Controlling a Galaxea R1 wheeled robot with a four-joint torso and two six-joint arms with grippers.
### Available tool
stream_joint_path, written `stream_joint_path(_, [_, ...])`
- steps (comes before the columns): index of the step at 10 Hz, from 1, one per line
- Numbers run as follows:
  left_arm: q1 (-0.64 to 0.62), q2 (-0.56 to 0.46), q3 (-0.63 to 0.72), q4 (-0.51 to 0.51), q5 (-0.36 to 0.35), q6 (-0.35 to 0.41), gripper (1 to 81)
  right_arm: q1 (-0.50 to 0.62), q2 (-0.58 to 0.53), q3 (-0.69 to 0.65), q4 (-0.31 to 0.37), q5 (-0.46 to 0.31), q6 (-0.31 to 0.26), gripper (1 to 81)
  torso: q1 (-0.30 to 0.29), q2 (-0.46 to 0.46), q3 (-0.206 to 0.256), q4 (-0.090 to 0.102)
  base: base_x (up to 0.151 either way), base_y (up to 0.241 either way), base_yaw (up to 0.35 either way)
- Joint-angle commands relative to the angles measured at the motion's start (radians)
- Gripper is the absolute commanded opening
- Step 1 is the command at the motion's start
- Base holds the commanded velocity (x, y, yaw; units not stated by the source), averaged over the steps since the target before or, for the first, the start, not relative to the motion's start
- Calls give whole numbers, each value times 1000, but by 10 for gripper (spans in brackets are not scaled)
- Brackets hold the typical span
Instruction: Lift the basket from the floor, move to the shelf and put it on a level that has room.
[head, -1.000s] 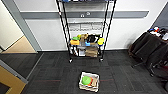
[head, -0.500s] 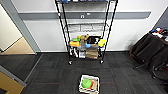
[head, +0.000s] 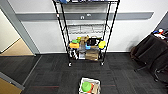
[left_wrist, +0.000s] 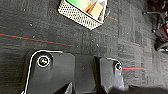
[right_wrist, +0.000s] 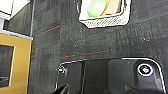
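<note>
- The whole head view has slid since half a second ago: the shelf (head: 86, 32) sits larger and the basket (head: 90, 86) lower, at bottom centre, so the camera has moved, not the things.
- The basket rests on the dark carpet floor (head: 50, 75), well apart from the shelf and slightly skewed; its long axis I cannot tell.
- The wrist views show its speckled weave and white lining, with a green item (right_wrist: 96, 7) inside.
- Jaws of either gripper: cannot tell.
</note>
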Motion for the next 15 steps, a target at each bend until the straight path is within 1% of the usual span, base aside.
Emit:
stream_joint_path(1, [-47,-29,17,-2,46,4,811,48,-33,16,7,-41,3,811,0,0,0,0,121,0,0])
stream_joint_path(6, [-45,-32,14,-4,46,4,811,37,-28,-14,10,-41,6,811,0,0,0,0,121,0,0])
stream_joint_path(7, [-45,-31,5,-4,46,4,811,34,-27,-36,17,-41,17,811,0,0,0,0,122,0,0])
stream_joint_path(9, [-45,-23,-34,-5,46,2,811,32,-25,-91,21,-43,72,811,0,0,0,0,118,0,0])
stream_joint_path(11, [-45,-9,-60,-4,48,2,811,28,-23,-142,23,-45,107,811,0,0,0,0,102,0,0])
stream_joint_path(15, [-45,-3,-72,-4,49,2,811,22,0,-203,24,-54,109,811,0,0,0,0,89,0,0])
